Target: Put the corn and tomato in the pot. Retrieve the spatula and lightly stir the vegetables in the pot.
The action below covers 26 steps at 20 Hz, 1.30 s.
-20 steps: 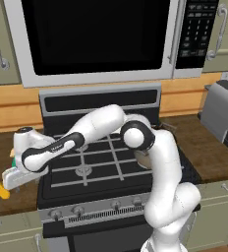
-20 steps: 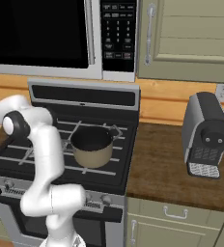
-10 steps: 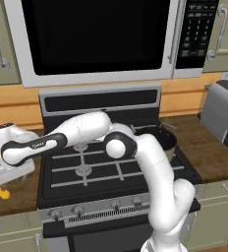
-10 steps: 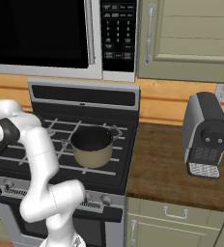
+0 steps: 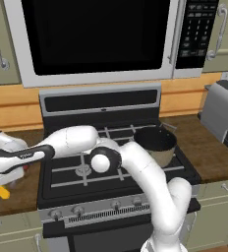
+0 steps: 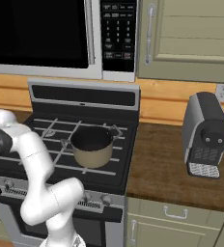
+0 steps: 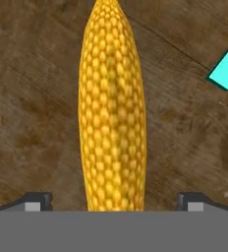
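While the two-finger gripper (image 7: 114, 199) is held low over the brown wooden counter (image 7: 32, 98) left of the stove, the knobbly yellow corn cob (image 7: 113, 108) lies straight ahead between its parted tips (long axis running away from them), apparently not yet clamped.

corn (image 5: 2, 192) mostly behind hand, spatula (image 7: 227, 69) seemingly edge-cropped

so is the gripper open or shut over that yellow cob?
Open: the fingertips stand wide apart either side of the yellow cob, which lies flat on the brown wooden counter.
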### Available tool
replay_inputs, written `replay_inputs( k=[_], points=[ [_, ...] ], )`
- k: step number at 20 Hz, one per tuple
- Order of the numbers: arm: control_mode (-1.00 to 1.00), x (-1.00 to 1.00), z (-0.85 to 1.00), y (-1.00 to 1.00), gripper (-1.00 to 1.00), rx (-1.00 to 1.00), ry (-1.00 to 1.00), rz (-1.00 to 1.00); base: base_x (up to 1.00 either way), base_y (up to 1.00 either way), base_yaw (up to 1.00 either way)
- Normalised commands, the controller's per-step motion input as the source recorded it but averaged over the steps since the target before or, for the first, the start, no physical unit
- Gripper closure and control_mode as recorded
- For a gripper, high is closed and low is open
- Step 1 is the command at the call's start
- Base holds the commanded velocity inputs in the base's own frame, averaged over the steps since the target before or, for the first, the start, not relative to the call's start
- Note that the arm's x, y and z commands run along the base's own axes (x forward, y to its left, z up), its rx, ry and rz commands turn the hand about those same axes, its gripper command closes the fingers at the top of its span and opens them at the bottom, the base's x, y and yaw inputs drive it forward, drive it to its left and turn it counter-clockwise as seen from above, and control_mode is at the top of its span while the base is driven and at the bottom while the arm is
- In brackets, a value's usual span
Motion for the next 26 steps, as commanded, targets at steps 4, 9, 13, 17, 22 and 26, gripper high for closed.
replay_inputs(
  k=[4, 9, 13, 17, 22, 26],
  points=[
    [-1.00, 0.03, -0.30, 0.21, -1.00, -0.02, 0.04, 0.00, 0.00, 0.00, 0.00],
    [-1.00, 0.00, -0.09, 0.03, 1.00, -0.01, 0.04, 0.00, 0.00, 0.00, 0.00],
    [-1.00, -0.14, -0.13, -0.18, 1.00, -0.02, 0.03, 0.00, 0.00, 0.00, 0.00],
    [-1.00, -0.52, -0.09, -0.86, 1.00, -0.04, -0.03, -0.03, 0.00, 0.00, 0.00],
    [-1.00, -0.71, -0.15, -1.00, 1.00, 0.00, -0.27, -0.05, 0.00, 0.00, 0.00],
    [-1.00, -0.87, -0.89, -0.97, 1.00, 0.00, -0.34, -0.11, 0.00, 0.00, 0.00]
  ],
)
